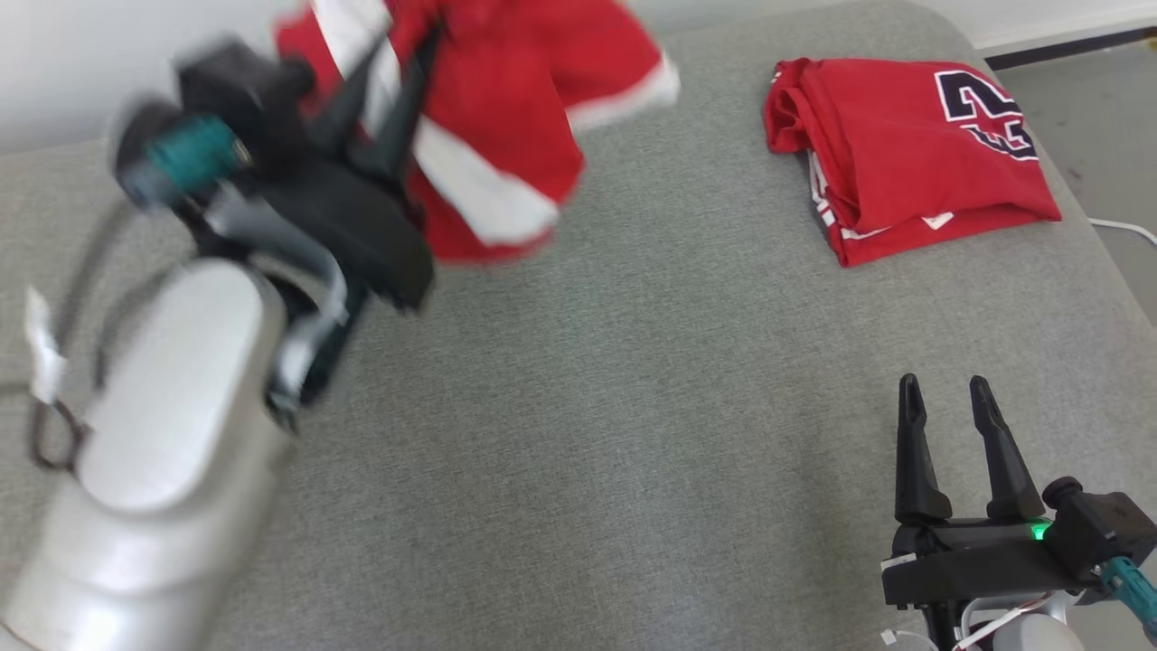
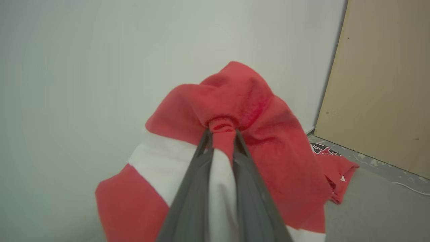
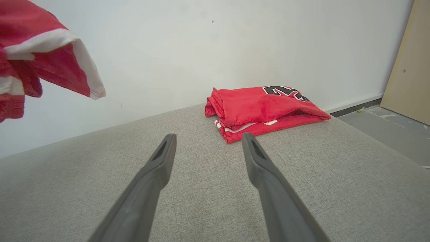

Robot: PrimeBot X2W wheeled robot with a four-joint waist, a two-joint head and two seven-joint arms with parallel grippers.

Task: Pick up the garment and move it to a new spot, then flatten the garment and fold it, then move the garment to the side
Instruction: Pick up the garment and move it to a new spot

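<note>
A red garment with white stripes (image 1: 506, 117) hangs in the air above the far left of the grey padded surface (image 1: 633, 407), bunched and blurred. My left gripper (image 1: 398, 54) is shut on a fold of it; in the left wrist view the garment (image 2: 242, 111) is pinched between the two fingers of that gripper (image 2: 222, 134). A hanging edge of the garment (image 3: 43, 57) shows at the upper left of the right wrist view. My right gripper (image 1: 949, 398) rests low at the near right, open, with nothing between its fingers (image 3: 163, 158).
A folded red jersey with a dark number (image 1: 904, 154) lies at the far right of the surface, also seen as the jersey (image 3: 262, 111) ahead of my right gripper. A white wall stands behind. A tan board (image 2: 379, 90) and grey floor are off to the right.
</note>
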